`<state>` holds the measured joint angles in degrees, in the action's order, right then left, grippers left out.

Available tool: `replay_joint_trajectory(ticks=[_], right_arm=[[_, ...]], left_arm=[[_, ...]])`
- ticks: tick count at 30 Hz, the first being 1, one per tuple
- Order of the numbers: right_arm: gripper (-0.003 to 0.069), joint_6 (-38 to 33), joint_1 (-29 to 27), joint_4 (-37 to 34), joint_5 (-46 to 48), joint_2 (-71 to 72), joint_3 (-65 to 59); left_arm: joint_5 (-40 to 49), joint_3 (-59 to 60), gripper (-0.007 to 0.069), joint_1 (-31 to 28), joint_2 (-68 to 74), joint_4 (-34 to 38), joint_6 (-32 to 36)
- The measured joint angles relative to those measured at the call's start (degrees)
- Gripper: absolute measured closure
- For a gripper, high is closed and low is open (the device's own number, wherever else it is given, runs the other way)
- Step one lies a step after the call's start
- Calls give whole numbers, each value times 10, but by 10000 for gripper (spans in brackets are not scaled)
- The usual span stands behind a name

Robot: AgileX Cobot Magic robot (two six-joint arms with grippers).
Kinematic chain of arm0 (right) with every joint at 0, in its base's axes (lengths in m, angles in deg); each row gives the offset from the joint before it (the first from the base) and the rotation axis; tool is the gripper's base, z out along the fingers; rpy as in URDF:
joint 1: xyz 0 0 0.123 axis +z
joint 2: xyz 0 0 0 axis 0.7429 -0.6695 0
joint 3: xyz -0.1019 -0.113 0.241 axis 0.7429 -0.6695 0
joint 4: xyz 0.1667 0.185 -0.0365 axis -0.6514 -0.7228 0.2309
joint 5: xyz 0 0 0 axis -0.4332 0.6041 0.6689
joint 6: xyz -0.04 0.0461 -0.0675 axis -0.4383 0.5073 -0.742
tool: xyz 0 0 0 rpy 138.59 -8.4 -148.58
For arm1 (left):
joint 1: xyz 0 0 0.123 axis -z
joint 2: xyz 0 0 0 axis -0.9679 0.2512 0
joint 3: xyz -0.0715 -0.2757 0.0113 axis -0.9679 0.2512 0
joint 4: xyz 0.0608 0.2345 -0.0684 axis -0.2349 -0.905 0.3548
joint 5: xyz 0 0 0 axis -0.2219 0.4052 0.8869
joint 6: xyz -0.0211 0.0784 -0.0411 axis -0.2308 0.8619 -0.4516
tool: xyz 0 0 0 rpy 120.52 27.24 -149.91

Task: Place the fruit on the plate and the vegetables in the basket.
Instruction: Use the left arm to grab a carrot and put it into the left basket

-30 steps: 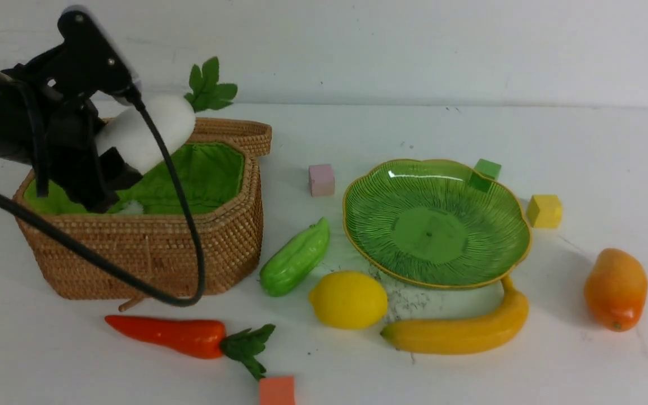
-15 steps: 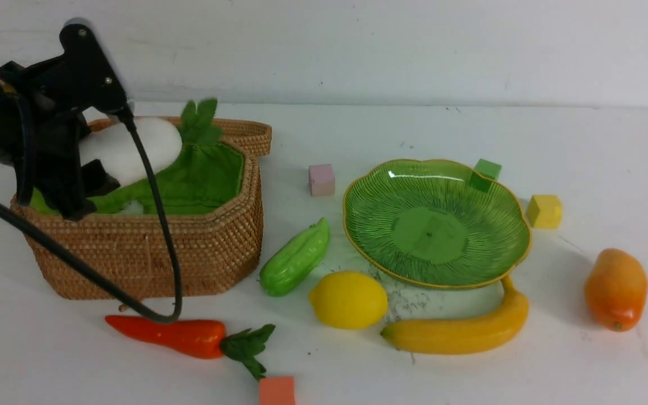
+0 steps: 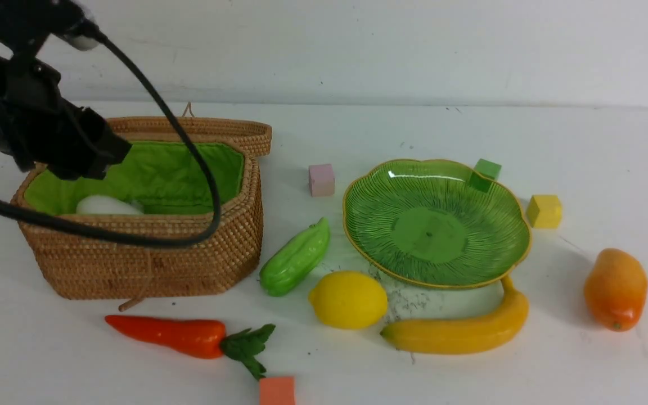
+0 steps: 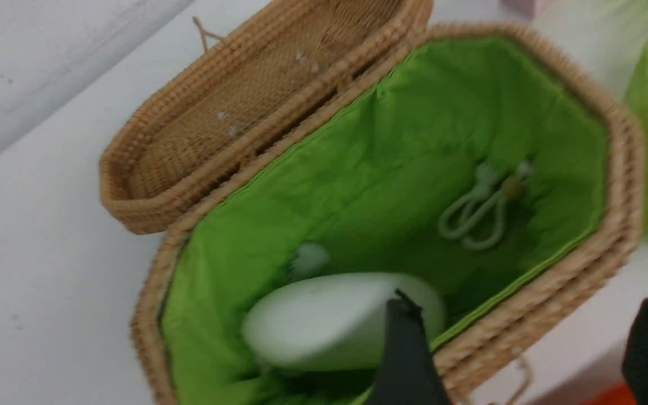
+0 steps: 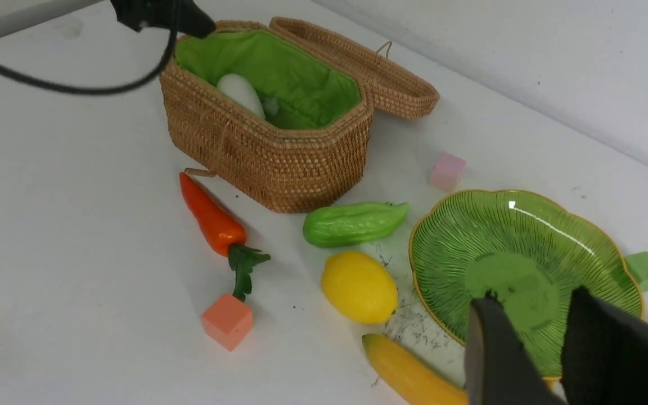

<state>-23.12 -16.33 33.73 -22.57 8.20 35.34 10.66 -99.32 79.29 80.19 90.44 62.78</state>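
Observation:
The white radish (image 3: pixel 104 205) lies inside the open wicker basket (image 3: pixel 149 253) on its green lining. My left gripper (image 3: pixel 93 152) is open and empty, just above the basket's left rim; the left wrist view shows its jaws (image 4: pixel 526 337) wide apart over the radish (image 4: pixel 329 320). The cucumber (image 3: pixel 295 259), carrot (image 3: pixel 172 334), lemon (image 3: pixel 348 299), banana (image 3: pixel 459 329) and mango (image 3: pixel 615 288) lie on the table. The green plate (image 3: pixel 436 222) holds nothing. My right gripper (image 5: pixel 532 304) is mostly closed and empty, off to the side; it is out of the front view.
Small cubes lie on the table: pink (image 3: pixel 322 179), green (image 3: pixel 484 171) at the plate's far rim, yellow (image 3: pixel 544 210), orange (image 3: pixel 277 391) at the front edge. The basket lid (image 3: pixel 228 132) hangs open behind it. The left arm's black cable (image 3: pixel 200 169) loops over the basket.
My left gripper let go of the radish, which dropped into the basket. The gripper then rose and moved left, out of the basket.

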Motion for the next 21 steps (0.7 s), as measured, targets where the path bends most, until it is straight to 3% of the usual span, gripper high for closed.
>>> replay_joint_trajectory(ticks=[1,5,7,11,15,19,20,21], right_arm=[[454,0,0,-1,3,0,0],[450,0,0,-4,6,0,0],[448,0,0,-5,9,0,0],[447,0,0,-11,24,0,0],[447,0,0,-13,48,0,0],[447,5,0,-13,75,2,0],[447,6,0,-14,92,5,0],[447,6,0,-14,92,5,0]], left_arm=[[46,0,321,0,-19,21,-7],[168,8,592,5,-50,41,40],[192,28,638,19,-65,41,72],[191,124,638,93,-101,41,123],[136,228,620,151,-99,23,164],[42,265,487,159,-64,18,182],[9,266,392,159,-49,21,184],[5,266,392,160,-46,21,185]])
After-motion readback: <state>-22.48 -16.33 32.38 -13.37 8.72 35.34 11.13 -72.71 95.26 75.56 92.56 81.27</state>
